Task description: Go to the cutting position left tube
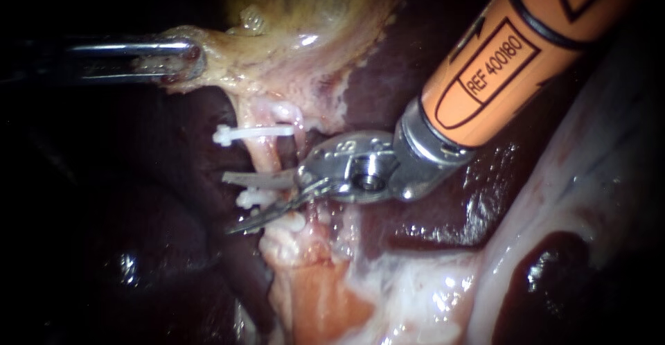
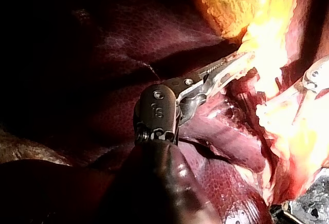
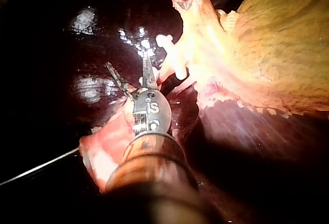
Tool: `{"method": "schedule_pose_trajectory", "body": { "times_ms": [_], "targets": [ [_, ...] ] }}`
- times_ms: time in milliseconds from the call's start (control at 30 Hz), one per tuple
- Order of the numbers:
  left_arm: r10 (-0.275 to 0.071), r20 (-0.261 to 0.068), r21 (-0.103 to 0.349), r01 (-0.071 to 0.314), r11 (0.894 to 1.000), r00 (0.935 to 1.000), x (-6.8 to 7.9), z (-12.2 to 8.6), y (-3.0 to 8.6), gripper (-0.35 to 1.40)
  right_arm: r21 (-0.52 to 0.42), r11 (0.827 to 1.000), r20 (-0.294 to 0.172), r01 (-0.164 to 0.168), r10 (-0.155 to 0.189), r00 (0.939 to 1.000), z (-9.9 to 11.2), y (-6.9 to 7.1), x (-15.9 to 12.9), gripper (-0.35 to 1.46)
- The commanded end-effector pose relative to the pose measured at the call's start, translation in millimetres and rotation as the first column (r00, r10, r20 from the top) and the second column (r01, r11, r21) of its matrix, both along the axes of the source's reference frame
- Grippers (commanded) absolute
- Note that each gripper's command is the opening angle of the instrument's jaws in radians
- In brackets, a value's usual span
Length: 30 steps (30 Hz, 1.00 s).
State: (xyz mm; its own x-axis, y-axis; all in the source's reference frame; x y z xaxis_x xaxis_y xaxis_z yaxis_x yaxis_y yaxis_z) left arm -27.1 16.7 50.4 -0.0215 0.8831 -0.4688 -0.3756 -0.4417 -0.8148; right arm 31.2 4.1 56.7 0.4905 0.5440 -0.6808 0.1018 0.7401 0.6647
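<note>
My left instrument [image 1: 181,58] comes in from the left, its jaws shut on the pale edge of the gallbladder [image 1: 312,19] and holding it taut. Below hangs the left tube [image 1: 262,152], with one white clip [image 1: 251,134] high on it and another clip [image 1: 255,197] lower down. My right instrument [image 1: 226,204], on an orange shaft, has two thin blades open across the tube, with the lower clip in the gap between them. In the right wrist view the open blades [image 3: 127,59] stand just beside the tube [image 3: 172,62]. The left wrist view shows my left jaws [image 2: 226,70] clamped on tissue.
Dark red liver [image 1: 409,206] lies around and under the tubes. Raw pink tissue [image 1: 312,282] spreads below the clips. A pale glistening fold [image 1: 554,199] runs down the right side. The right shaft [image 1: 512,47] fills the upper right.
</note>
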Motion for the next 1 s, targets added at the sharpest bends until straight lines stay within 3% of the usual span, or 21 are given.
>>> {"method": "schedule_pose_trajectory", "body": {
  "times_ms": [33,200,300,1000],
  "targets": [
    [0.0,0.0,0.0,0.0,1.0,1.0,0.0,0.0,0.0,-0.35,0.0,1.0,-0.001,0.001,-0.001,1.0,0.0,0.0,0.0,1.1],
    [0.0,0.0,0.0,0.0,1.0,1.0,0.1,0.0,0.0,-0.35,0.0,1.0,-0.004,0.006,-0.006,1.0,-0.2,-0.2,-1.3,1.33],
    [0.001,0.0,0.0,-0.001,1.0,1.0,0.2,-0.1,0.0,-0.35,0.005,1.0,-0.004,0.009,-0.009,0.9999,-0.2,-0.4,-2.6,1.38],
    [0.002,0.001,0.001,-0.002,1.0,1.0,0.5,-0.2,-0.1,-0.35,0.06,0.998,0.022,-0.009,0.007,0.9997,3.9,1.2,-6.3,1.43]
  ]
}}
